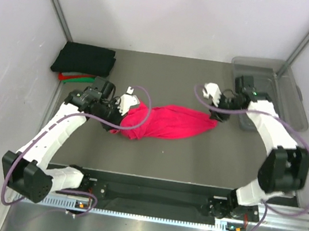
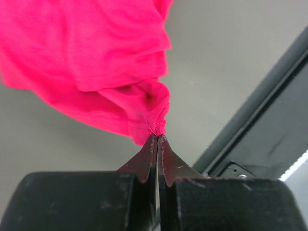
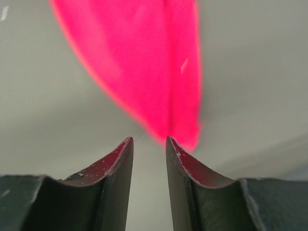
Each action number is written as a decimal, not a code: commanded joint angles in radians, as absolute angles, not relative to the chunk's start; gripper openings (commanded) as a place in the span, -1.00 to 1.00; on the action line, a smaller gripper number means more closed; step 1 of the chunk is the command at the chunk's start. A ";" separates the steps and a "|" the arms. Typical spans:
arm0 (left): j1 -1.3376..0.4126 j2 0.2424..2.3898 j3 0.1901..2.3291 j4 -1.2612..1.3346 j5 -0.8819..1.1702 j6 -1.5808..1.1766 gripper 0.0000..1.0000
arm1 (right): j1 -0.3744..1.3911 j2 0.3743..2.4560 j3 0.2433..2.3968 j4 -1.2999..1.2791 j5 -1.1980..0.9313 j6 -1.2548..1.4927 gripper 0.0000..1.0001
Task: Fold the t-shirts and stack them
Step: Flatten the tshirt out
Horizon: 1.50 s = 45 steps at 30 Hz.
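Note:
A bright pinkish-red t-shirt (image 1: 168, 123) lies bunched lengthwise in the middle of the table. My left gripper (image 1: 126, 115) is at its left end, shut on a pinch of the fabric (image 2: 155, 126). At the shirt's right end my right gripper (image 1: 217, 114) stands open, jaws parted with nothing between them; the shirt's tip (image 3: 185, 134) hangs blurred just past the fingertips. A stack of folded t-shirts sits at the back left: a black one (image 1: 85, 58) on top, red (image 1: 67, 77) and green (image 1: 81, 78) edges showing below.
A clear plastic bin (image 1: 286, 91) stands at the back right, behind the right arm. A black rail (image 1: 160, 196) runs along the near edge between the arm bases. Metal posts rise at both back corners.

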<state>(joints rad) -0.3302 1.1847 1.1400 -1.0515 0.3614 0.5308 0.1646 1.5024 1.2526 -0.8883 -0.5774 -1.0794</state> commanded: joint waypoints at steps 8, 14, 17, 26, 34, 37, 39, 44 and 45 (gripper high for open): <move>-0.281 1.086 1.025 -1.002 0.408 0.497 -1.00 | 0.314 2.055 1.701 -0.940 -0.770 -0.919 -0.28; -0.252 1.068 1.032 -1.009 0.400 0.491 -1.00 | 0.339 2.238 1.910 -0.931 -0.742 -0.842 -0.19; -0.245 1.074 1.035 -1.005 0.405 0.485 -1.00 | 0.348 2.299 1.991 -0.966 -0.744 -0.836 -0.15; -0.233 1.088 1.045 -0.980 0.416 0.471 -1.00 | 0.400 2.396 2.066 -1.057 -0.657 -0.824 -0.19; -0.207 1.072 1.058 -0.982 0.426 0.460 -1.00 | 0.403 2.418 2.111 -1.009 -0.565 -0.739 -0.93; -0.206 1.075 1.074 -0.936 0.379 0.439 -1.00 | 0.393 2.323 2.092 -0.947 -0.517 -0.712 -1.00; -0.206 1.109 1.135 -0.922 0.342 0.449 -1.00 | 0.385 2.254 2.095 -0.895 -0.476 -0.707 -1.00; -0.206 1.236 1.441 -0.858 0.235 0.442 -1.00 | 0.382 1.981 2.080 -0.749 -0.264 -0.791 -1.00; -0.206 1.255 1.489 -0.853 0.226 0.434 -1.00 | 0.380 1.939 2.076 -0.717 -0.250 -0.826 -1.00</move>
<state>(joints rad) -0.2108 1.2232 1.3201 -0.9775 0.2855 0.4530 0.3878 2.2005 2.0541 -0.8913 -0.3706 -0.7536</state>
